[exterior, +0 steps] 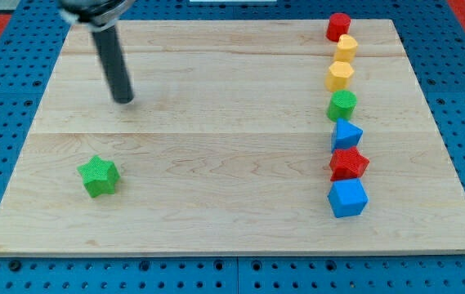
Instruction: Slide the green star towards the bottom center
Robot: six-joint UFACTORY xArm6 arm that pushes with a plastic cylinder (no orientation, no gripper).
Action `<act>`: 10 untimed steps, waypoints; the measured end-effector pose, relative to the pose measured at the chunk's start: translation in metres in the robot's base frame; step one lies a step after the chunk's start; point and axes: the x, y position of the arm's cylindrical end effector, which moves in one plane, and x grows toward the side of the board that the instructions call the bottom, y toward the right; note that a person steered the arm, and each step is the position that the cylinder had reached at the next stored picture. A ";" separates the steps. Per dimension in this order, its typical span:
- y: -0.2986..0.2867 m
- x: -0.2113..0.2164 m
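The wooden board [216, 82] fills most of the view, lying on a blue pegboard [3, 49]. My arm ends in a plain dark rod with no jaws, so it grasps nothing; my tip [124, 100] rests on bare wood near the board's top-left corner, touching no block. The green star [99, 176] sits well apart from it, toward the bottom-left corner. Seven blocks line the right edge, top to bottom: red cylinder [338, 26], two yellow blocks [346, 46] [340, 75], green cylinder [342, 104], blue block [346, 134], red star [348, 164], blue cube [347, 198].
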 end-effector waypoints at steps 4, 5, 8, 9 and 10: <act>-0.055 0.042; -0.042 0.073; -0.027 0.085; -0.028 0.107; -0.012 0.111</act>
